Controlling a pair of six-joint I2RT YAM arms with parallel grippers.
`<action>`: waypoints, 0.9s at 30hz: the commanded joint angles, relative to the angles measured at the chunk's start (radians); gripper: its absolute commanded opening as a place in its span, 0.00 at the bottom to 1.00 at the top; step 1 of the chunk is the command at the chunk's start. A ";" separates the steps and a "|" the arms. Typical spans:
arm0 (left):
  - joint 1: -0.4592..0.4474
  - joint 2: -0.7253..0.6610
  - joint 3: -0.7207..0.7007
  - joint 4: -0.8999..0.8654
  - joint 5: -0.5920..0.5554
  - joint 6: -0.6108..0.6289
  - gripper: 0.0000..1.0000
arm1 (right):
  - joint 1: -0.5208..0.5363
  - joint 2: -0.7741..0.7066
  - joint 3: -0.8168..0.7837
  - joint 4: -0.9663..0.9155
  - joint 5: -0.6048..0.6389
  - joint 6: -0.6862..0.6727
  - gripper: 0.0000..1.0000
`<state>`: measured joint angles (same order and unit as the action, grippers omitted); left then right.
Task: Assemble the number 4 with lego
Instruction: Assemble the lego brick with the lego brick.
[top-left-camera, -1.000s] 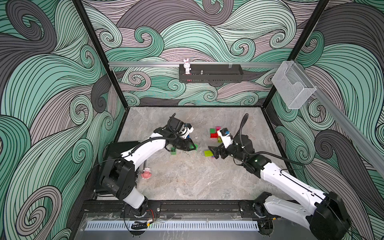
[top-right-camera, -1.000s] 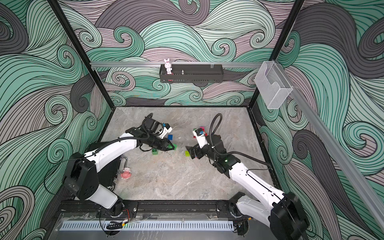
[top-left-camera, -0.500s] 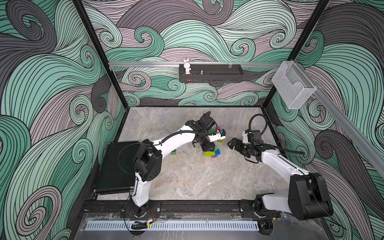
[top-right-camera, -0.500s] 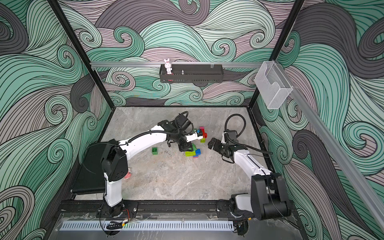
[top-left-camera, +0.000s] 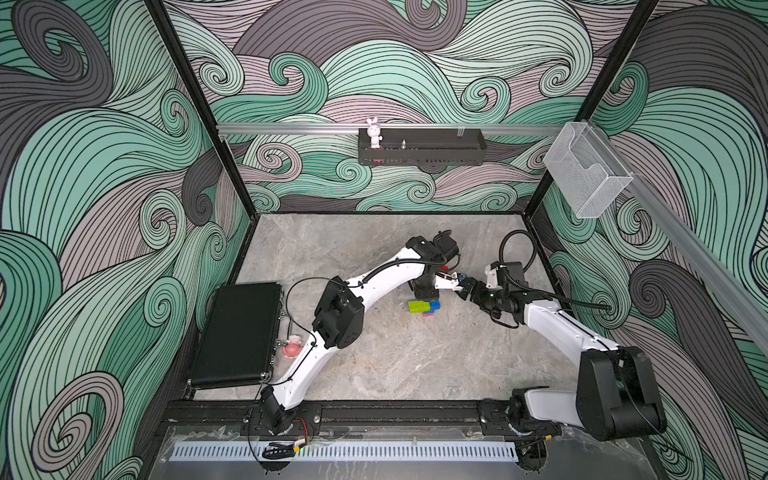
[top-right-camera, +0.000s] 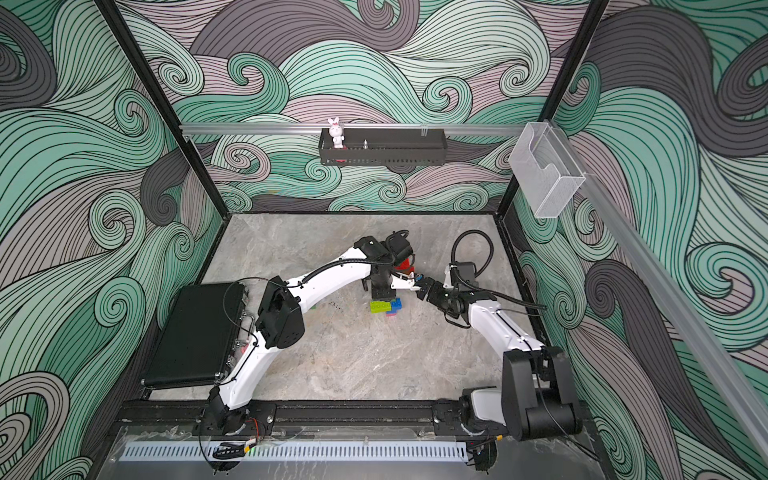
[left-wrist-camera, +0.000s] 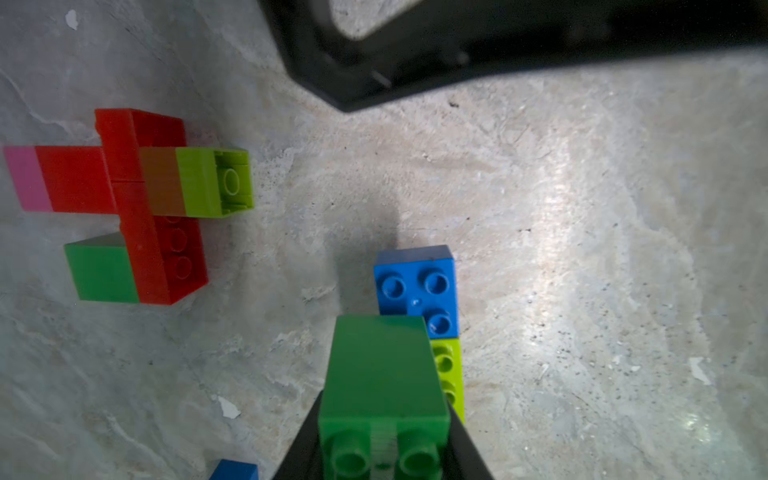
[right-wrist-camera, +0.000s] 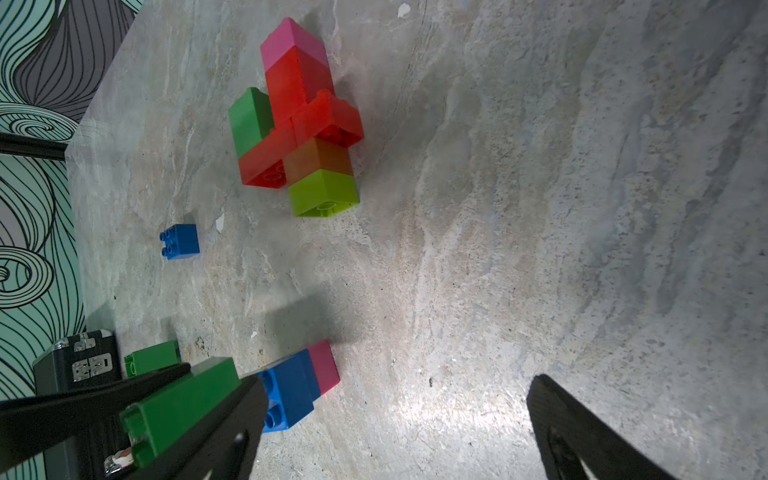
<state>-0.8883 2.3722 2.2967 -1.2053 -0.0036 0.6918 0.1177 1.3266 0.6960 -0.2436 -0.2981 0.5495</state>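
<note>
My left gripper (left-wrist-camera: 382, 440) is shut on a dark green lego brick (left-wrist-camera: 380, 374), held just above a joined cluster of a blue brick (left-wrist-camera: 415, 286), a lime brick (left-wrist-camera: 449, 374) and a pink brick (right-wrist-camera: 326, 365). In both top views the left gripper (top-left-camera: 424, 293) (top-right-camera: 381, 293) hangs over that cluster (top-left-camera: 419, 306) (top-right-camera: 380, 306). My right gripper (right-wrist-camera: 397, 384) is open and empty, close beside the left one (top-left-camera: 463, 286). A cross-shaped assembly of red, pink, green, orange and lime bricks (left-wrist-camera: 133, 199) (right-wrist-camera: 299, 124) lies on the table farther back.
A loose blue brick (right-wrist-camera: 179, 242) and a loose green brick (right-wrist-camera: 151, 357) lie on the grey table. A black case (top-left-camera: 239, 332) and a pink figurine (top-left-camera: 292, 345) sit at the left. A black rack (top-left-camera: 422, 151) and a clear box (top-left-camera: 586, 174) hang on the walls.
Over the last second my left arm swung right, across to the lime and blue cluster, and my right arm drew back to the right. My left arm has moved farther right in the last half second.
</note>
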 joint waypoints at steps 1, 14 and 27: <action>-0.019 0.021 0.046 -0.129 -0.042 0.044 0.00 | 0.000 0.027 0.010 -0.004 -0.030 -0.018 0.99; -0.032 0.015 0.067 -0.135 0.008 0.017 0.00 | 0.000 0.065 0.015 0.007 -0.041 -0.021 0.99; -0.041 0.057 0.069 -0.084 -0.022 -0.020 0.00 | 0.000 0.068 0.005 0.012 -0.042 -0.028 0.99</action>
<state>-0.9150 2.3917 2.3360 -1.2816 -0.0212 0.6876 0.1162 1.3922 0.6968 -0.2451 -0.3248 0.5320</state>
